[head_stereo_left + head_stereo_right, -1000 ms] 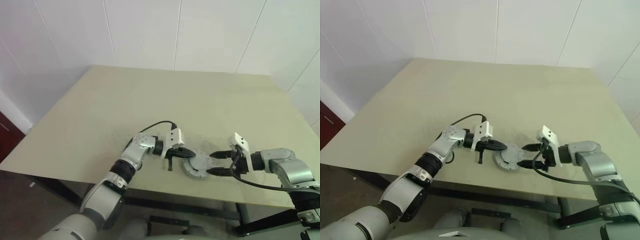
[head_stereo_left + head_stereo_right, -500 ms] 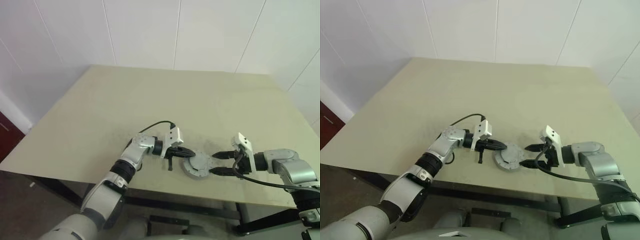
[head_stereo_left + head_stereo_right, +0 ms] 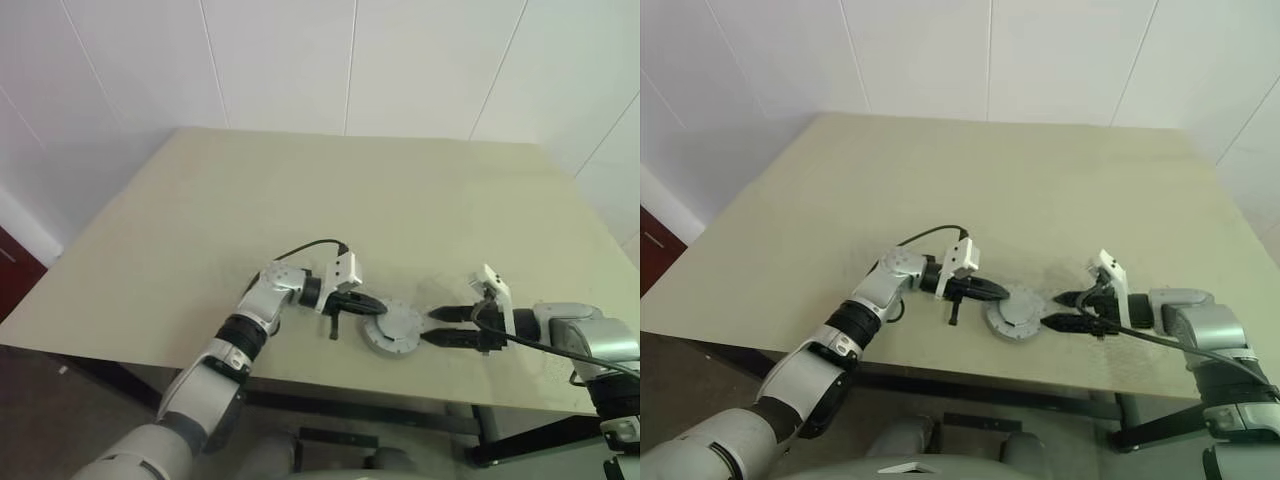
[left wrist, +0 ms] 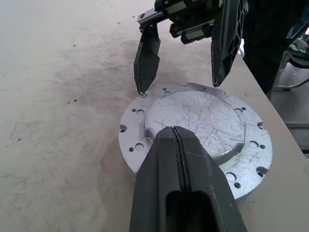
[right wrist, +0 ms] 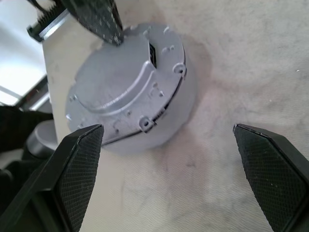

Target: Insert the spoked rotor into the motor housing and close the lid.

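Nearest, at the table's (image 3: 300, 200) front edge, sits the motor housing (image 3: 394, 329) with the lid (image 4: 195, 116) seated flat on it; rotor hidden, presumably inside. Housing is round, no long axis to align. My left gripper (image 3: 366, 304) is pinched fully shut, holding nothing, tip resting on the lid's far-left part. My right gripper (image 3: 436, 326) is spread wide and empty, fingertips just off the housing's right side, pointing at it. Left is nearer. Beyond the housing, bare table.
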Robot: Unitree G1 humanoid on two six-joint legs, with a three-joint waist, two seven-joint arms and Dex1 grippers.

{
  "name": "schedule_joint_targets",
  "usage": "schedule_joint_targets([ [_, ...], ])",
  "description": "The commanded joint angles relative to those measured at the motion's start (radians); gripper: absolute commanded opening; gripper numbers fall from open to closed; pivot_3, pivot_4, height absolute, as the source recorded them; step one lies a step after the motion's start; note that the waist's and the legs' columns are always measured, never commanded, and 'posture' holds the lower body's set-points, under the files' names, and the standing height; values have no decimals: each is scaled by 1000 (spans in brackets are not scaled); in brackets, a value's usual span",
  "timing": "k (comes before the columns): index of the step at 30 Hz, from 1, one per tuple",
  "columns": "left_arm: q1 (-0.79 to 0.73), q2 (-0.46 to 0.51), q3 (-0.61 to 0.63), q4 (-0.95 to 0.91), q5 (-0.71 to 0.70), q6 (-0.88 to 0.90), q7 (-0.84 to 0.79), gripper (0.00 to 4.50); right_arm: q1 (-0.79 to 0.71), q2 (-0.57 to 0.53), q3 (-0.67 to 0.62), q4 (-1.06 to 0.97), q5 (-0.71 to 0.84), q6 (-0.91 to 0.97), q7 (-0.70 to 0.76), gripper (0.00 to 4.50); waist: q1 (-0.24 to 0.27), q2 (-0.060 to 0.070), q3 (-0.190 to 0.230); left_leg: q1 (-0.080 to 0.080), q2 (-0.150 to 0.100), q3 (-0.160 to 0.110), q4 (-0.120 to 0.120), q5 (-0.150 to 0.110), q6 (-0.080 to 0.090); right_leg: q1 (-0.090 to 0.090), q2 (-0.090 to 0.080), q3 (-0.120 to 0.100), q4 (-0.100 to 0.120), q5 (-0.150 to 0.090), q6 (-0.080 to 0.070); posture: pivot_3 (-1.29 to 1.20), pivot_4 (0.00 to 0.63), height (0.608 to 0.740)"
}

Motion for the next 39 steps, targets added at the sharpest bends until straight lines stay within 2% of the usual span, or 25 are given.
schedule_joint_targets([
  [1, -14, 11, -11, 13, 18, -27, -21, 0, -23, 9, -52, -37, 57, 63, -20, 4488, 0, 0, 0, 0, 0, 0, 0, 0, 0, 0, 0, 0, 0, 0, 1, 0, 0, 740],
  [12, -53, -17, 0, 58, 18, -88, -14, 0, 20, 47, -122, -121, 225, 336, -106, 4488, 1, 0, 3, -1, 0, 0, 1, 0, 0, -1, 0, 1, 1, 1, 1, 0, 0, 740],
  [21, -53, -18, 0, 78, 24, -109, -18, 0, 83, -27, -115, -187, 320, 526, -85, 4488, 0, 0, 3, -1, 0, 1, 2, 0, 1, -2, 0, 1, 4, 1, 2, 0, 0, 740],
  [24, -54, -18, 1, 84, 24, -114, -19, 0, 79, -19, -110, -199, 351, 580, -97, 4488, 0, -1, 3, -1, 0, 1, 2, 0, 1, -1, 0, 1, 4, 1, 2, 0, 0, 740],
  [28, -56, -19, 2, 84, 24, -115, -19, 0, 73, 40, -104, -239, 361, 606, -168, 4488, 0, -1, 3, -1, 0, 1, 3, 0, 1, -1, 0, 1, 5, 1, 2, 0, 0, 740],
  [31, -57, -16, 2, 84, 24, -116, -23, 0, 42, 104, -91, -245, 324, 640, -290, 4488, -6, -2, 4, 0, 1, 1, 3, 1, 1, -2, 1, 3, 8, 1, 2, 0, 0, 740],
  [34, -59, -13, 2, 86, 25, -117, -26, 0, 23, 155, -81, -248, 284, 652, -393, 4488, -28, -6, 4, 2, 1, 1, 4, 1, 0, -2, 3, 4, 12, 1, 2, 0, 0, 740],
  [36, -61, -13, 3, 87, 26, -117, -28, 0, 17, 170, -89, -256, 286, 656, -421, 4488, -36, -8, 4, 5, 1, -1, 4, 0, -1, -1, 5, 5, 12, 2, -4, 0, 0, 740],
  [39, -63, -13, 6, 89, 28, -118, -31, 0, 8, 185, -115, -237, 285, 653, -458, 4488, -55, -7, 4, 6, 2, -3, 4, -1, -3, -2, 6, 4, 12, 4, -3, 0, 0, 740],
])
